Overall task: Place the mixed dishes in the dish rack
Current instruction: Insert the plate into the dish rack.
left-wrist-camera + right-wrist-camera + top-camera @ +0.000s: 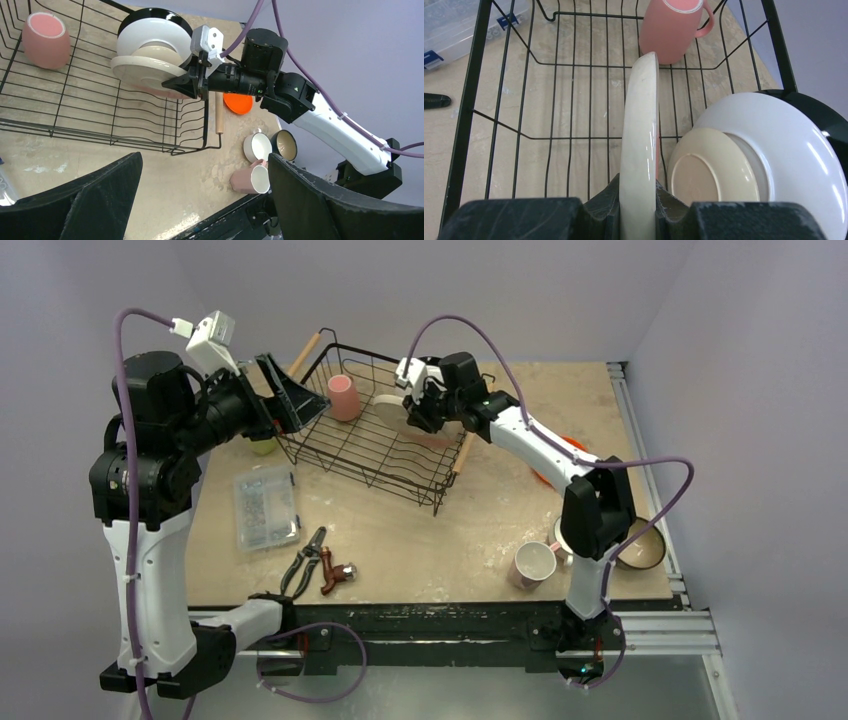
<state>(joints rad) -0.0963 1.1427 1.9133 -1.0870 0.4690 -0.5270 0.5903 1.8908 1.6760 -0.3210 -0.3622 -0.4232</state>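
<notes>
We hold a cream glazed plate [640, 150] on edge inside the large black wire dish rack [360, 455].
Bare wires leave open room between the rack's left wall and our right gripper [181, 84], pinched on the plate just beside a leaning white plate [784, 145]. Our left gripper [295, 398] gapes wide at the rack's left rim. A pink ceramic mug [343, 397] stands in the far corner. Fingers hide the held plate's lower edge.

Pale lilac walls [500, 290], mottled tan tabletop [450, 530]
</notes>
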